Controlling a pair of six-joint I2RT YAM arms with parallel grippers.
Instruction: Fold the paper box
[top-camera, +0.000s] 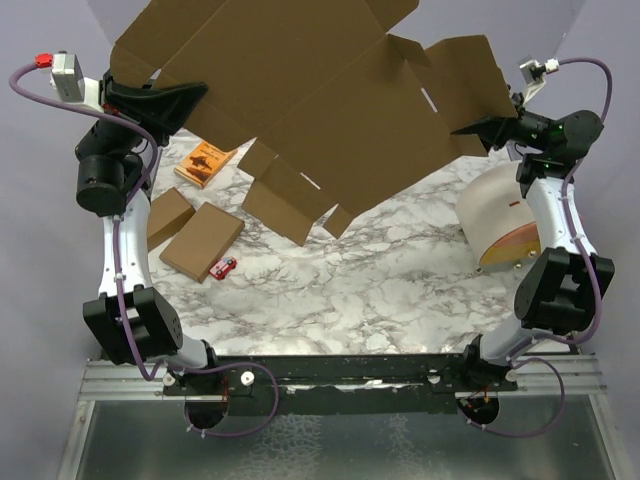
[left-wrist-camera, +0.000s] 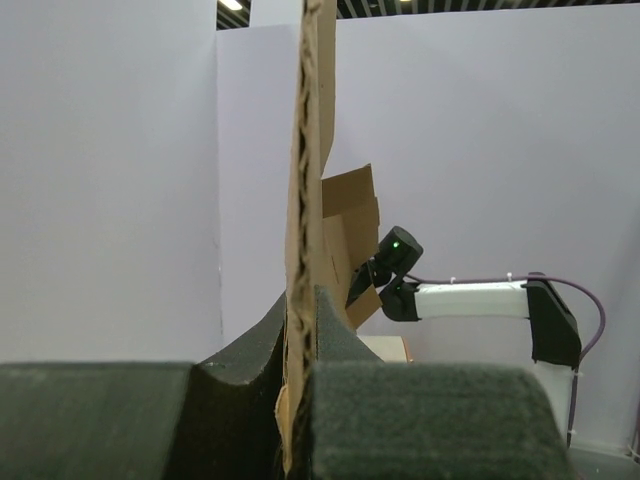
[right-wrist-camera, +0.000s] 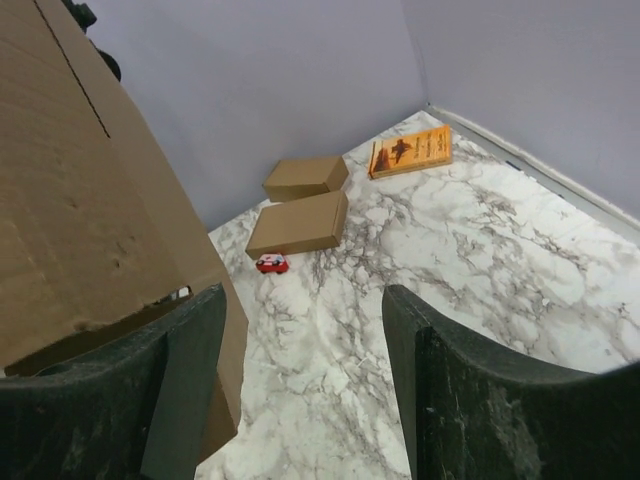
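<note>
So the paper box (top-camera: 300, 90) is up in the air over the marble table (top-camera: 380, 290), opened flat and tilted, with its long axis running side to side between the arms. The left gripper (top-camera: 190, 97) is clamped on its left edge (edge-on between the pads in the wrist view). The right gripper (top-camera: 478, 130) is spread apart and holding nothing. The box's right flap sits just beside its left finger, not between the jaws, so I'd guess it needs to shift leftward onto it.

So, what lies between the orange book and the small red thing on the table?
The larger flat brown box lies between book and red thing; the top view shows it.
</note>
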